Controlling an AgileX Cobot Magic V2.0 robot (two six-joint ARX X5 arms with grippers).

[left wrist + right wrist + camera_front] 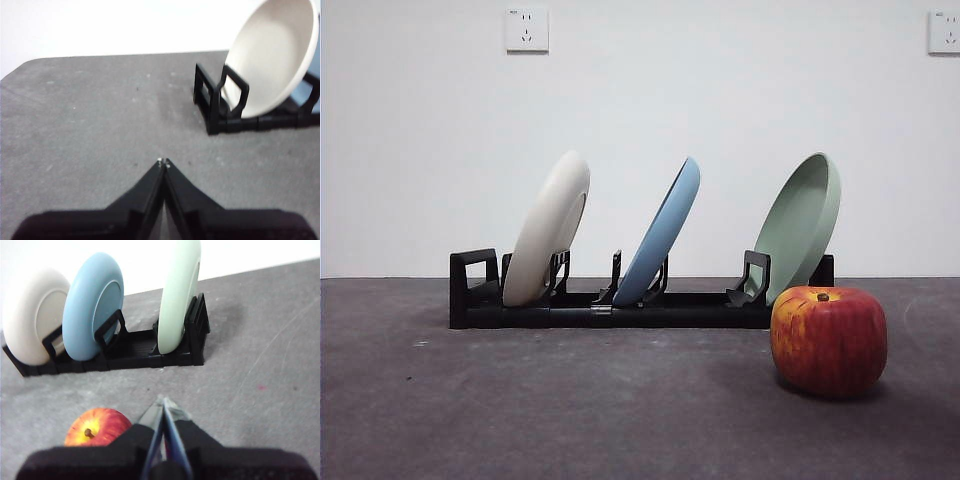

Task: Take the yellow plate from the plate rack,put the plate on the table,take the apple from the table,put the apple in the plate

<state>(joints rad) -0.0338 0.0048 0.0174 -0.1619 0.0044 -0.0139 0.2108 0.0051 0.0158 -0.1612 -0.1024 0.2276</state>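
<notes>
The yellow plate (549,228) leans in the rack (620,305) at its handle end, with a blue plate (662,233) and a green plate (802,222) further along. The apple (829,340) sits on the table (570,410) near the green plate. Left gripper (163,162) and right gripper (162,401) hover with jaws pressed together, holding nothing.
</notes>
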